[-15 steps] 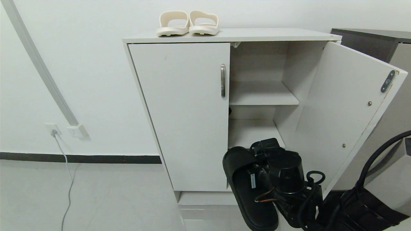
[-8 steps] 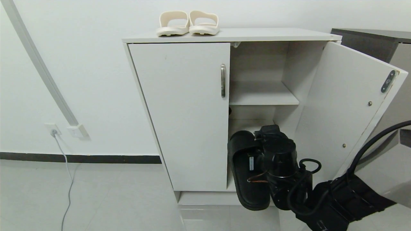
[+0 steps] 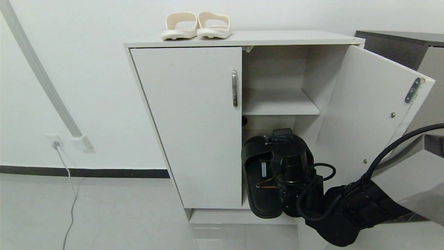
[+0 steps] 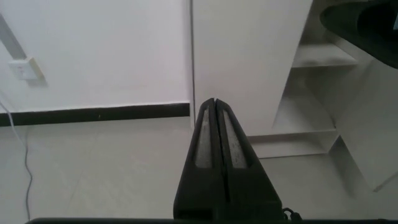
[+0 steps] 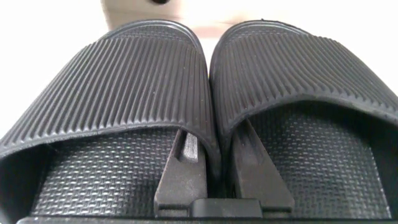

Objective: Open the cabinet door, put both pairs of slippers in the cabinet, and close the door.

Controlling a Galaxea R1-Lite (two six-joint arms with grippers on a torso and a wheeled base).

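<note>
Right gripper point(image 5: 214, 177): jaws narrow, clamped on the two touching inner side walls of the black slippers point(image 5: 205, 81), with one finger point(image 5: 181, 171) in each footbed. The fingertips are buried under the ribbed straps. From the front, the wrist housing covers the jaws and most of the pair. Only one of the black slippers point(image 3: 259, 173) is readable, footbed facing the room, toe end up inside the lower compartment of the cabinet point(image 3: 295, 36) and heel end hanging at the bottom front edge. Contact with the lower shelf: cannot tell. Left gripper point(image 4: 214, 146): jaws pressed together with nothing between, low over the floor point(image 4: 93, 174), pointed toward the cabinet base and well apart from it. The closed left door point(image 3: 187, 125), with its metal handle point(image 3: 235, 88), hides that half of the interior. A small dark spot sits just behind its edge under the upper shelf point(image 3: 277, 106), too small to identify. The right door point(image 3: 364, 114) stands swung out, and the arm crosses in front of its lower corner. The beige slippers point(image 3: 196, 25) sit side by side on the cabinet top. A wall socket point(image 3: 53, 141) with a trailing cable point(image 3: 69, 194) is off to the left, and a grey unit point(image 3: 399, 45) stands just beside the cabinet on the right.
</note>
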